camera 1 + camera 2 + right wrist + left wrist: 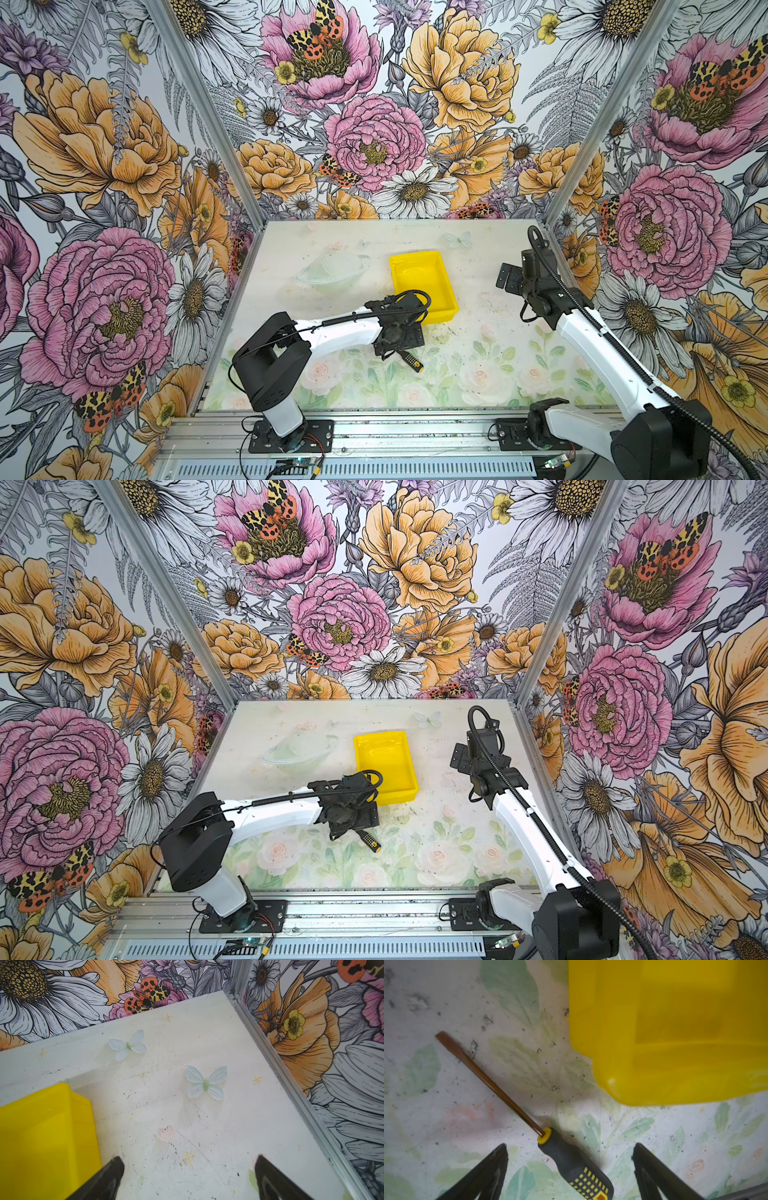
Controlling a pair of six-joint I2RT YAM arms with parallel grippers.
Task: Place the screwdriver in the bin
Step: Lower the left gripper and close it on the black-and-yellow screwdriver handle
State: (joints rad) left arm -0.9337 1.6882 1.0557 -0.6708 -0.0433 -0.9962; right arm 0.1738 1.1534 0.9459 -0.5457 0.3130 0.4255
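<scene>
Black-and-yellow, the screwdriver [566, 1161] lies flat on the counter [478, 374], its handle between the spread, empty jaws of the left tool [570, 1146]. Just beyond, the bin [419, 278] shows nothing inside, so grasping, carrying and dropping remain. Farther off, the right tool [189, 1157] hangs released, empty.

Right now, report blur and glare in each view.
Left wrist view: the bin is out of focus, the screwdriver sharp. Right wrist view: bin corner soft, table crisp. Both top views: even light, faint sheen on the bin's far wall.
</scene>
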